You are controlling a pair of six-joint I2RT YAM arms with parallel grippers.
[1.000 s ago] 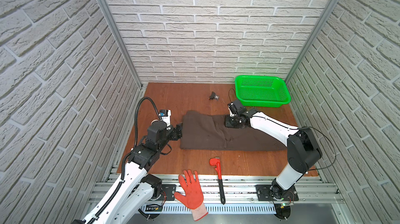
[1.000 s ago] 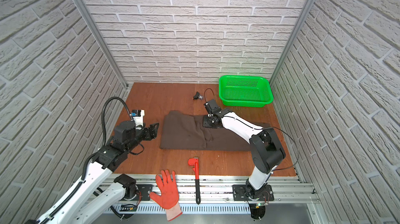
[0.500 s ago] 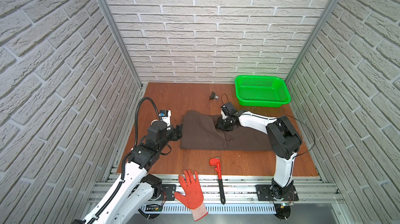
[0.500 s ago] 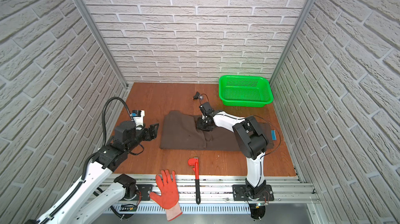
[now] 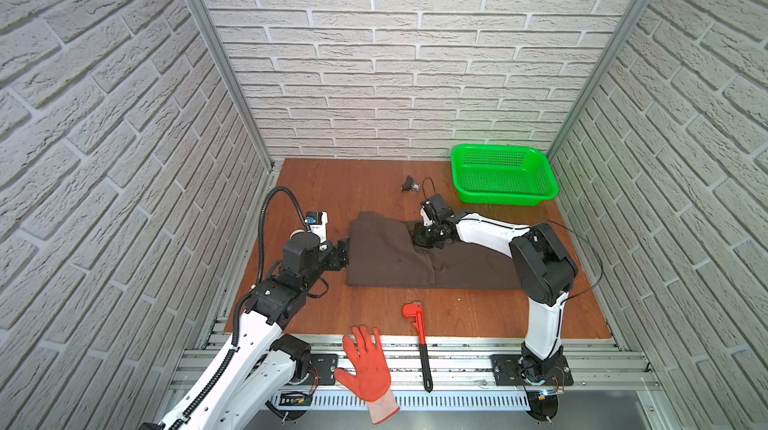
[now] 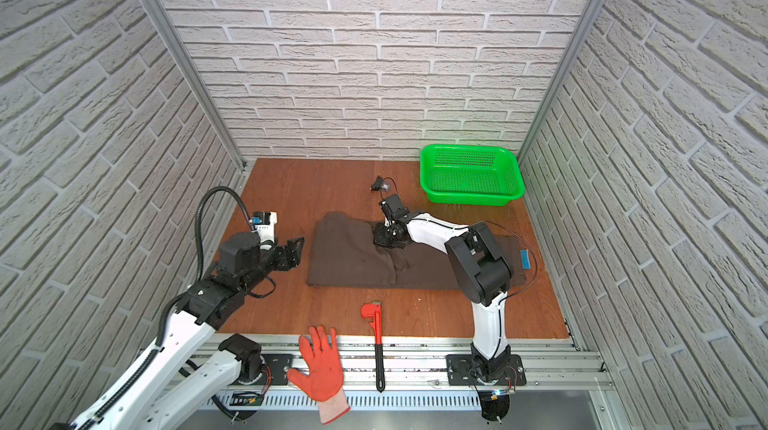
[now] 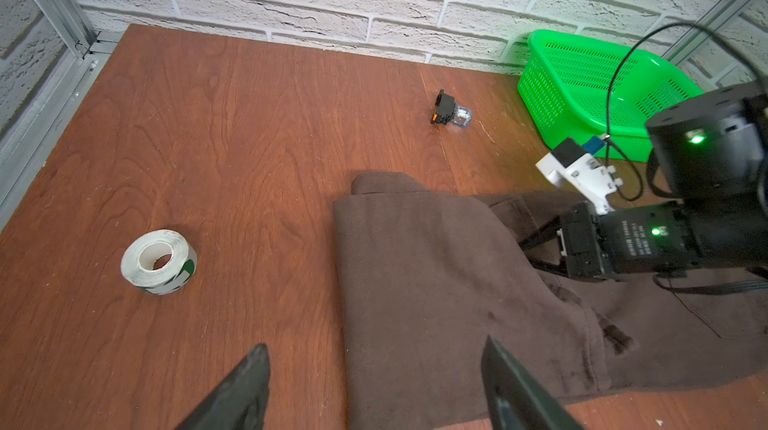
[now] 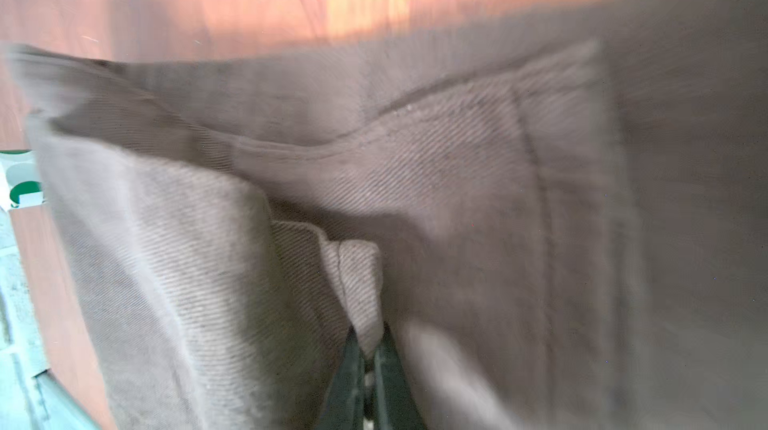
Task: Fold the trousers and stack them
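Pinched, apparently (blurred close-up), by the right gripper (image 5: 420,237) at a far-edge fold of the trousers (image 5: 386,262), laid mid-table lengthwise left-right; flanked at the left end by the wide-open left gripper (image 5: 343,251).

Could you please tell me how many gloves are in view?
1: the orange glove on the front rail, left of the wrench. A blue scrap by the right arm might belong to another; cannot tell.

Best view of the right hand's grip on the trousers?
Right wrist: trousers fold pinched in the shut right hand. Both top views and left wrist show the hand on the cloth, pinch unclear.
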